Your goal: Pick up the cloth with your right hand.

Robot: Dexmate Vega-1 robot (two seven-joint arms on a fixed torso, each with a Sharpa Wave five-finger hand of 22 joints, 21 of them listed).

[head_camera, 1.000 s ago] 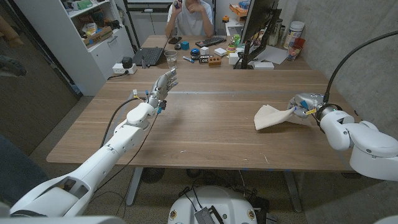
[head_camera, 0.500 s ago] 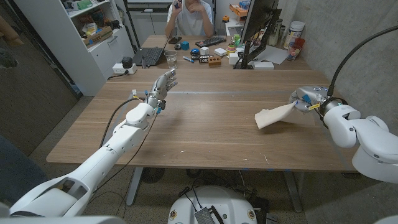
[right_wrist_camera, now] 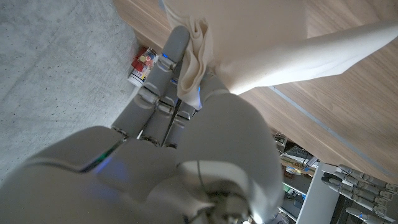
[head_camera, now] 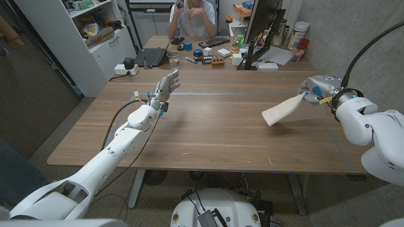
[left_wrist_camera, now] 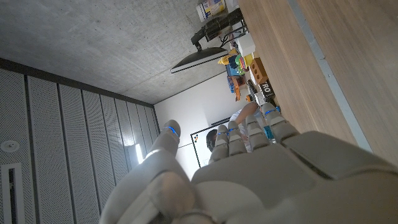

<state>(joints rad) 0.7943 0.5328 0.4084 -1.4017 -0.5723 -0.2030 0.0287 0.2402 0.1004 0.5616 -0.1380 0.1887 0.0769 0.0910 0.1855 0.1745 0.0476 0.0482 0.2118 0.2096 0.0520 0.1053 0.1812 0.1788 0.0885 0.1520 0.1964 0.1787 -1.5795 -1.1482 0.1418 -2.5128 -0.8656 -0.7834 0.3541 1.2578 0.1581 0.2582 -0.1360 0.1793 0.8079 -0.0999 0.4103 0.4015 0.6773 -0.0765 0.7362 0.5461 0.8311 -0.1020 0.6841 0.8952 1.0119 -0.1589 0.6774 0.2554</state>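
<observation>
- Fingers (right_wrist_camera: 163,74) of the right hand (head_camera: 317,86) are clamped on one bunched corner of the cloth (head_camera: 282,113); the wrist view shows the fabric wedged between them, and that narrow bite is the only hold. A slight loosening could let the corner slide out.
- Cloth hangs from that corner and slopes down toward the table (head_camera: 208,135); from the head view I cannot tell whether its low end is clear of the wood or touching it. If it touches, a sideways sweep would drag it and pull against the pinch.
- Most of the cloth's weight sits away from the hold, so a quick lift or swing might set it flapping and work it loose.
- Clutter stands at the table's far edge, well apart from the cloth; only a long reach that way would risk snagging.
- Left hand (head_camera: 167,86) is raised over the far side, fingers apart and holding nothing, well clear of any collision.
</observation>
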